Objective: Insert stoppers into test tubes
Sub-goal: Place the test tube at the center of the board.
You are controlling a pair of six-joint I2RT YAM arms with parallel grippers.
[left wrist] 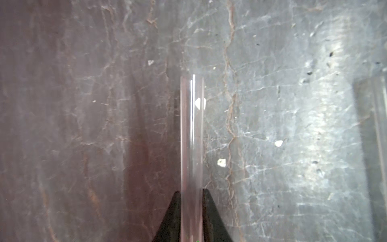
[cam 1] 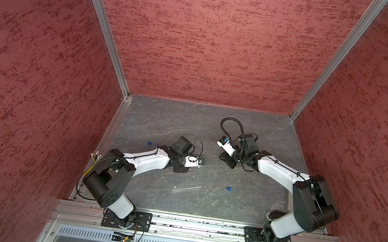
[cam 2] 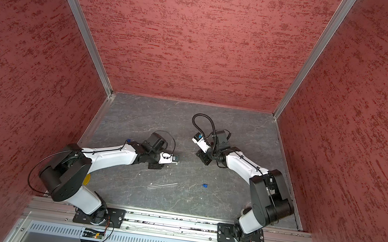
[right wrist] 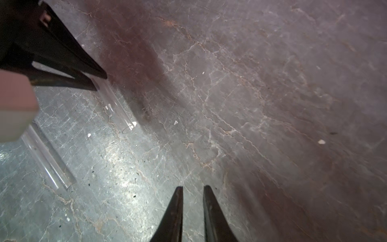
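Peering from above, you could barely make out the test tube [left wrist: 191, 136] clamped in your left end effector [left wrist: 191, 191]; the wrist view cut off its rear end, and it looked empty. Your right end effector [right wrist: 192, 187] stood slightly parted, gripping nothing. The second test tube [cam 1: 186, 188] lay on the counter [cam 1: 212, 129], one stopper [cam 1: 149, 143] at its 10 o'clock, the other stopper [cam 1: 229, 188] at its 3 o'clock.

Stoppers [cam 1: 229, 188] bright blue; tubes [cam 1: 186, 188] clear; table [cam 1: 157, 122] grey w/ pale veins; walls [cam 1: 198, 38] mottled red.
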